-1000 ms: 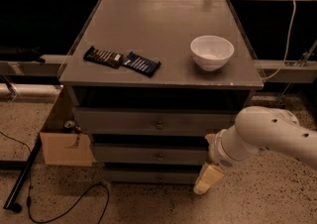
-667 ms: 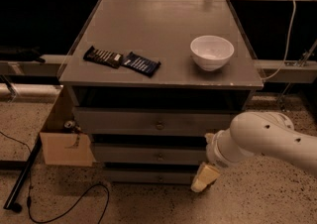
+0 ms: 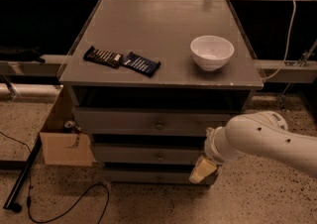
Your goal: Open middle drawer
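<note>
The grey cabinet point(image 3: 158, 34) has three stacked drawers, all closed. The middle drawer point(image 3: 143, 154) has a flat grey front and a small round knob point(image 3: 159, 157) at its centre. The top drawer point(image 3: 129, 121) sits above it and the slim bottom drawer point(image 3: 143, 175) below. My gripper point(image 3: 202, 169) hangs from the white arm point(image 3: 262, 141) at the lower right. It is in front of the right end of the middle and bottom drawer fronts, well to the right of the knob.
On the cabinet top lie a white bowl point(image 3: 212, 52) and two dark snack bars point(image 3: 103, 56) point(image 3: 141, 64). A cardboard box point(image 3: 65, 146) holding a can stands against the cabinet's left side. A black cable point(image 3: 74, 208) and a black pole point(image 3: 22, 178) lie on the floor at the left.
The arm has shifted a little to the left, bringing the gripper closer to the right end of the lower drawer fronts. The drawers have not moved.
</note>
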### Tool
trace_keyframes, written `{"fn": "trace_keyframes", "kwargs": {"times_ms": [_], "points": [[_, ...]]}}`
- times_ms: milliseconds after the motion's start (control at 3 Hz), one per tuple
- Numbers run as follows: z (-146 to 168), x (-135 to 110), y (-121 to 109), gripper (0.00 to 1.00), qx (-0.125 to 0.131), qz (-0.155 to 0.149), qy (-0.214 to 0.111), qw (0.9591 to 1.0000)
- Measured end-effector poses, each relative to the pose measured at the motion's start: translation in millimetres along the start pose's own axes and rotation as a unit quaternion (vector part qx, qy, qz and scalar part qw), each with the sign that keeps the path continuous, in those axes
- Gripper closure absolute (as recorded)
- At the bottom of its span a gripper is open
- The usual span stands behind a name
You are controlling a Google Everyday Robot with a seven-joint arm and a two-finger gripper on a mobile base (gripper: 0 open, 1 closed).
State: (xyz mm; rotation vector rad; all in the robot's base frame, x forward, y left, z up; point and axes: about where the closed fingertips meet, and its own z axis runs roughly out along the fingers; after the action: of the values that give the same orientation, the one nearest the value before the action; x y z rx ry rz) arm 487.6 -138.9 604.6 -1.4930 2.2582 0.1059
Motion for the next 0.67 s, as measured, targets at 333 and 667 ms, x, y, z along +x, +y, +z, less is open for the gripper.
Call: {"fn": "trace_keyframes", "kwargs": {"times_ms": [333, 667], "points": [[0.9, -6.6, -0.6, 0.00, 0.009, -0.009, 0.005, 0.9999], [26.3, 2.4, 4.4, 0.00, -0.006, -0.009, 0.025, 0.9996]]}}
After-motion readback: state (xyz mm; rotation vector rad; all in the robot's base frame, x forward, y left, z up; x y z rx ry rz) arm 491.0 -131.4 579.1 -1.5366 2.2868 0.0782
